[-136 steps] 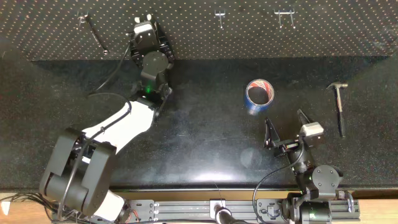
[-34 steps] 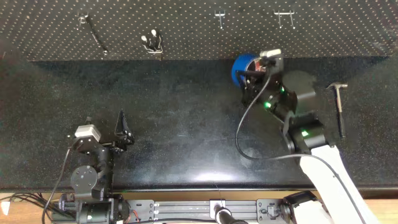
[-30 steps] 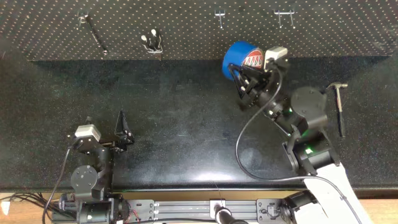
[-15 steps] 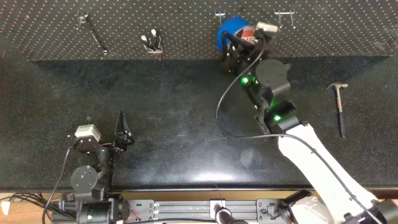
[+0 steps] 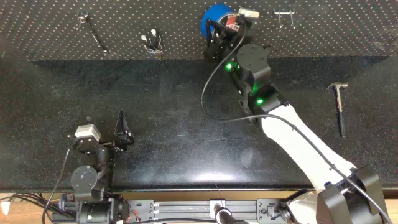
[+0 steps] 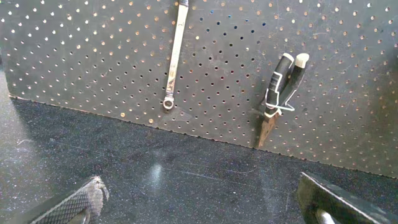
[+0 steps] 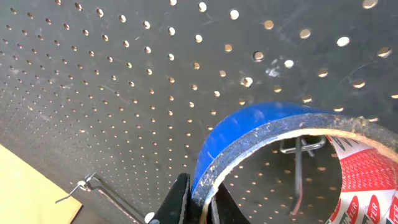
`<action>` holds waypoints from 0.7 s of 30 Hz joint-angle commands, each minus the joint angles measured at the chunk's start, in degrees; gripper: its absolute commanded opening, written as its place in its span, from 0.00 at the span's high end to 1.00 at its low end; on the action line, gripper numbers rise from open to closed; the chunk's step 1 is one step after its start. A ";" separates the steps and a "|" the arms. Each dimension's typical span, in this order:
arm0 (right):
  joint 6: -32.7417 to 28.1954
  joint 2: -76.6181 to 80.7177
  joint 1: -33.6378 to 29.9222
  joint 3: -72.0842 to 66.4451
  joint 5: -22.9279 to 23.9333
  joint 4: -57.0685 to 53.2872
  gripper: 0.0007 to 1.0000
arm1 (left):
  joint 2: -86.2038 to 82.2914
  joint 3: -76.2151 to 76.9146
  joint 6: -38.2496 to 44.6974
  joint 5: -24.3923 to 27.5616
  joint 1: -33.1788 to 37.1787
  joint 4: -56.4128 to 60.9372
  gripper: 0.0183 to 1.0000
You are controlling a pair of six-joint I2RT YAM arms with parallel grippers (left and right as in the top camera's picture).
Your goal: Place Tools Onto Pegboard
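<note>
Steel wrench (image 5: 94, 32) (image 6: 176, 53) hangs slanted at the left of the black pegboard (image 5: 348, 34). Below it, near the front of the tabletop (image 5: 186, 112), the left gripper (image 5: 123, 132) (image 6: 199, 186) rests with its jaws spread wide and nothing between them. Right of the wrench, pliers (image 5: 152, 42) (image 6: 280, 87) hang handles-up on the board. Further right, the blue tape roll (image 5: 216, 17) (image 7: 267, 137) is held up against the pegboard, the right gripper (image 5: 219, 38) (image 7: 196, 202) clenched on its rim; a wire hook (image 7: 300, 155) shows through the roll's opening. An empty double hook (image 5: 285, 15) sits further right. A hammer (image 5: 339, 109) lies on the tabletop at far right.
</note>
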 commanded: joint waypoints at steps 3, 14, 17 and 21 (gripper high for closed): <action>0.46 0.17 1.03 2.12 0.50 0.72 0.93 | -0.48 -0.13 0.31 0.42 0.28 -0.28 0.01; 1.53 0.15 0.68 2.12 0.50 -3.74 0.70 | -0.48 -0.13 0.31 0.42 0.28 -0.28 0.01; 1.49 -0.11 0.39 2.12 0.50 -7.89 0.70 | -0.48 -0.13 0.31 0.42 0.28 -0.28 0.01; 1.46 -0.11 -0.68 2.12 0.90 -11.58 0.70 | -0.48 -0.13 0.31 0.42 0.28 -0.28 0.01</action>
